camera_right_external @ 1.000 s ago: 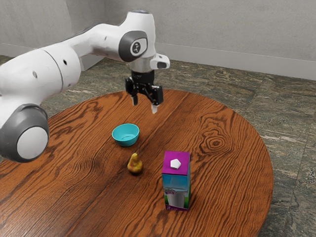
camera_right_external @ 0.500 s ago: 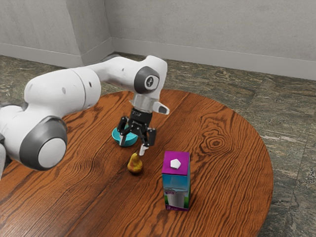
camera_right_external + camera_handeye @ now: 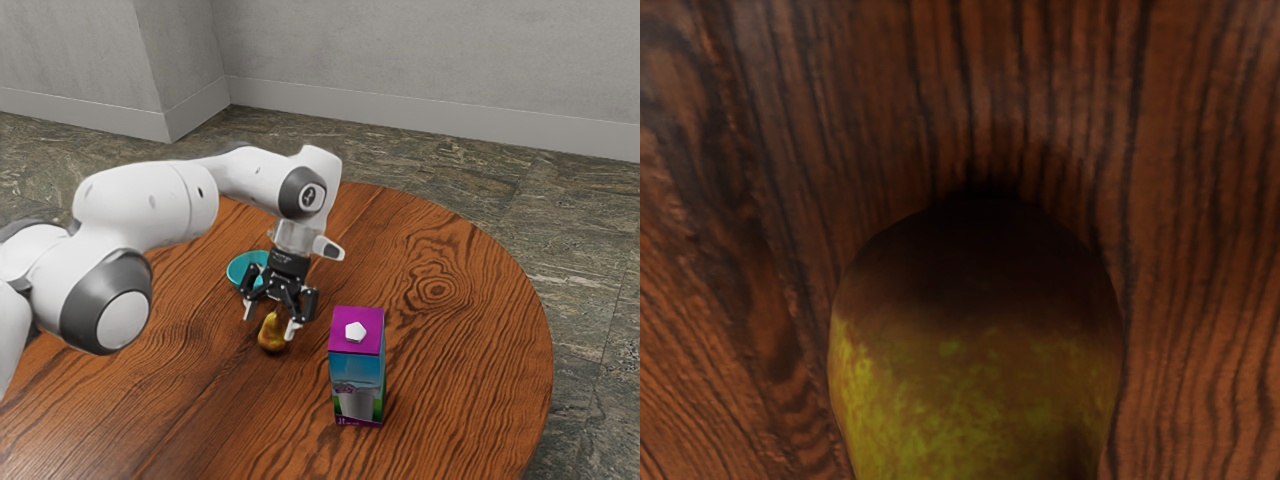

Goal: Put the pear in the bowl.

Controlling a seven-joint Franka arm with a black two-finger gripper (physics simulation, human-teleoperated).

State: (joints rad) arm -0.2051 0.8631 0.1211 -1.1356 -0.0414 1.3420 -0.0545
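1. Since the earlier frames, the gripper [image 3: 271, 320] has come down and nearer, from above the far part of the table [image 3: 450, 350] to the pear [image 3: 270, 337]; the pear, bowl [image 3: 236, 274] and carton [image 3: 357, 370] are where they were.
2. The fingers stand apart, one toward the exterior view's left of the pear's neck and the other toward its right. Whether either touches it, I cannot tell.
3. The pear sits on the table, just beside the bowl on its near side, with the carton near it toward the exterior view's right. In the wrist view it looms large, close under the gripper.
4. So the approach looks almost done. Left to do: settle around the pear, close, lift, carry it the short way to the far side and let go over the bowl.
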